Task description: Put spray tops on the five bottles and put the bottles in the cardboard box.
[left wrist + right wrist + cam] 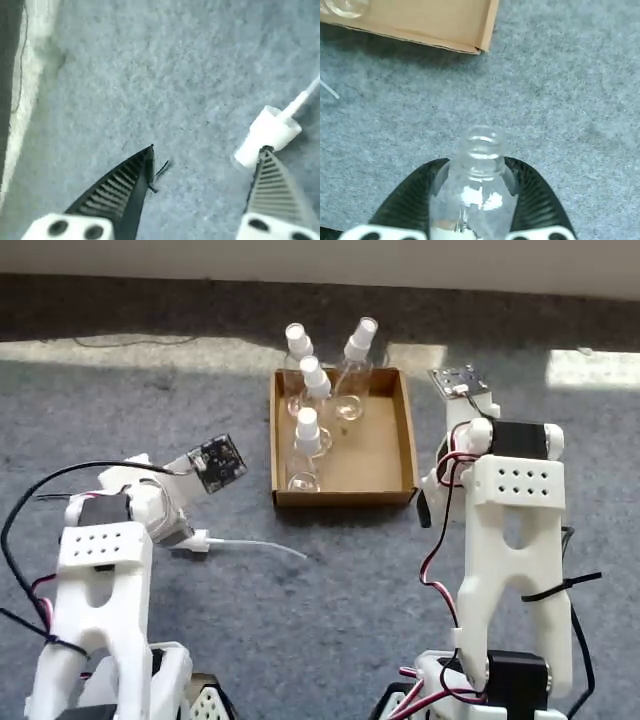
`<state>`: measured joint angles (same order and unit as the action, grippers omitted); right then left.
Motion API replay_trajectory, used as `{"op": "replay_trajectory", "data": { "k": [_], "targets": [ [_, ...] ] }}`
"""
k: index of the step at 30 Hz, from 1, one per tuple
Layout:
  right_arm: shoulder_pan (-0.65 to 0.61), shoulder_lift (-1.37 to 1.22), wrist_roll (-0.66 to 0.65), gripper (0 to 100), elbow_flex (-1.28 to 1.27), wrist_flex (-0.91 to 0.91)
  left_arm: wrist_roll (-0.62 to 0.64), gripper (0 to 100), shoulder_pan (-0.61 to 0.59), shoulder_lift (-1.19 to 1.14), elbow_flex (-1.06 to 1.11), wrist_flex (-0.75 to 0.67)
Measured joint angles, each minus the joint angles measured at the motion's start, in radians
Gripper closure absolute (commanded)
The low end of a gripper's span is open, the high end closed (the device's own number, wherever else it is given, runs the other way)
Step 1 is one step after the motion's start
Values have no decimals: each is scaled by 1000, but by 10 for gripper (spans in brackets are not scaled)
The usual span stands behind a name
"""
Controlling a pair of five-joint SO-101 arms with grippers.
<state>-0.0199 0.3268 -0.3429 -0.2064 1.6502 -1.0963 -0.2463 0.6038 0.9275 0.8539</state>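
Observation:
A cardboard box (385, 455) sits mid-table and holds several clear bottles (307, 445) with white spray tops, all upright. A loose white spray top (200, 540) with a long thin tube lies on the grey carpet left of the box. My left gripper (207, 149) is open just above the carpet, one fingertip (266, 156) touching that spray top (267, 135). My right gripper (479, 161) is shut on a clear bottle (480, 200) with a bare open neck, held upright near the box's front right corner (482, 42).
Grey carpet covers the table. The right arm (505, 500) stands right of the box, the left arm (110, 540) to its left. The spray top's tube (265, 547) reaches toward the open carpet in front of the box. A pale wall base runs along the far edge.

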Motion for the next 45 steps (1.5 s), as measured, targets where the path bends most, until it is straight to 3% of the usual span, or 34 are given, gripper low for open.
{"op": "replay_trajectory", "data": {
  "k": [5,11,14,17,24,33,37,45],
  "targets": [
    [0,0,0,995,0,0,456,698,-2,28,-63,150],
    [0,0,0,995,-6,0,971,698,-2,-192,-178,195],
    [0,0,0,995,-6,0,1181,695,-2,-347,-264,245],
    [0,0,0,995,-6,0,1315,694,-11,-483,-358,351],
    [0,0,0,995,-6,0,1367,697,-14,-721,-552,571],
    [0,0,0,995,-6,0,1367,702,20,-937,-689,580],
    [0,0,0,995,-6,0,1366,764,34,-957,-740,580],
    [0,0,0,995,-6,0,1206,796,35,-965,-868,583]
  ]
}}
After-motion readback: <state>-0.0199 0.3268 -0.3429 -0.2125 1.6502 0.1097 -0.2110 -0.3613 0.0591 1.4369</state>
